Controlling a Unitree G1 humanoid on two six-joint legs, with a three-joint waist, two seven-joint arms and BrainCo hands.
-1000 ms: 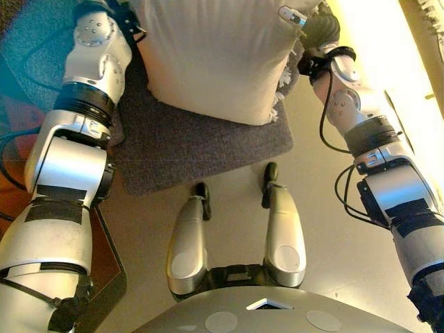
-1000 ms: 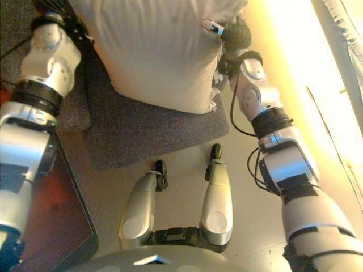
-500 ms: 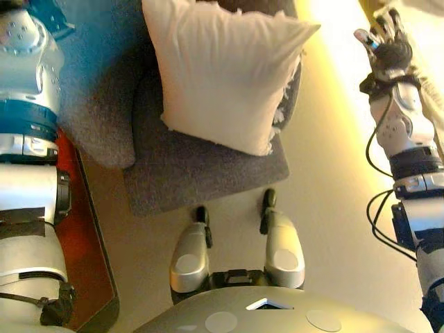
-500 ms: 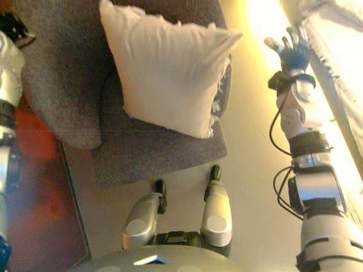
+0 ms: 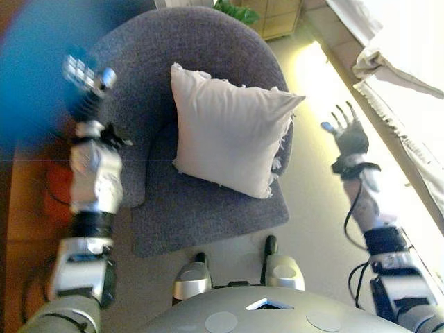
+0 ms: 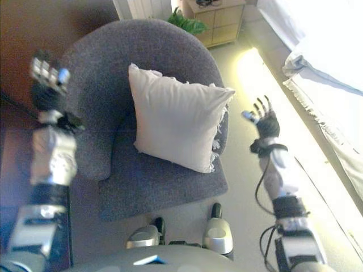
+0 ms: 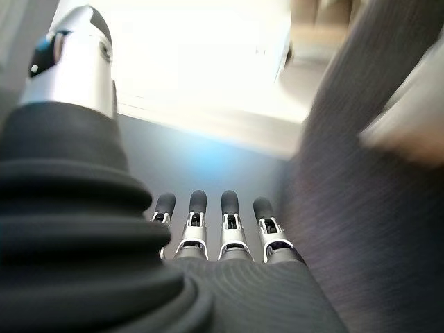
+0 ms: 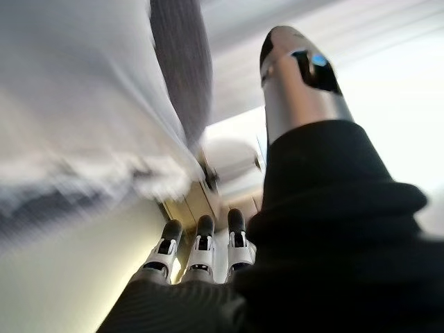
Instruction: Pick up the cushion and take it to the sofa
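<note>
Both hands empty, fingers spread: left hand [image 5: 84,78] over armrest, right hand [image 6: 264,120] beside chair. I see cream square fabric cushion [image 6: 176,124] leaning upright on grey upholstered tub armchair [image 6: 150,39] seat.

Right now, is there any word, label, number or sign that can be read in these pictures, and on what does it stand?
None: no readable text on the cushion, the armchair, the cabinet or the curtain.
</note>
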